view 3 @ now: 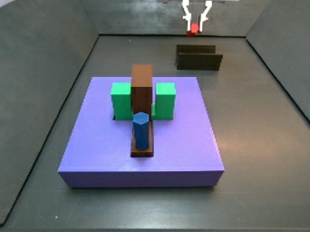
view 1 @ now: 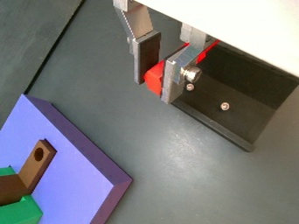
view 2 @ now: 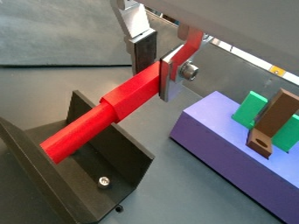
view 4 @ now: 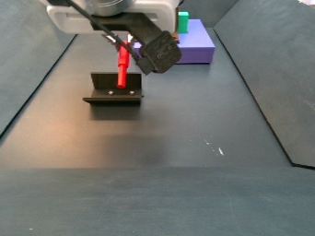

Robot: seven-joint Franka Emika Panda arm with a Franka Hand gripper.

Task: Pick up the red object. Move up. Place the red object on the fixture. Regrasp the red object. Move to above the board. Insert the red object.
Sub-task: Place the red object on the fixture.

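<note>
My gripper (view 2: 158,74) is shut on the red object (view 2: 100,118), a long red peg held near one end between the silver fingers. It hangs down from the jaws, with its free end over the dark fixture (view 2: 82,188). Whether it touches the fixture I cannot tell. In a side view the gripper (view 4: 123,41) holds the peg (view 4: 122,66) aslant above the fixture (view 4: 114,94). In a wrist view the gripper (view 1: 160,74) grips the red object (view 1: 152,79) beside the fixture (view 1: 246,92). The purple board (view 3: 182,145) lies apart from the gripper (view 3: 194,16).
The board carries two green blocks (view 3: 121,100), a tall brown upright (view 3: 143,86) and a blue hexagonal peg (view 3: 140,131). Grey walls ring the dark floor (view 4: 172,138). The board's corner (view 1: 70,157) lies near the fixture.
</note>
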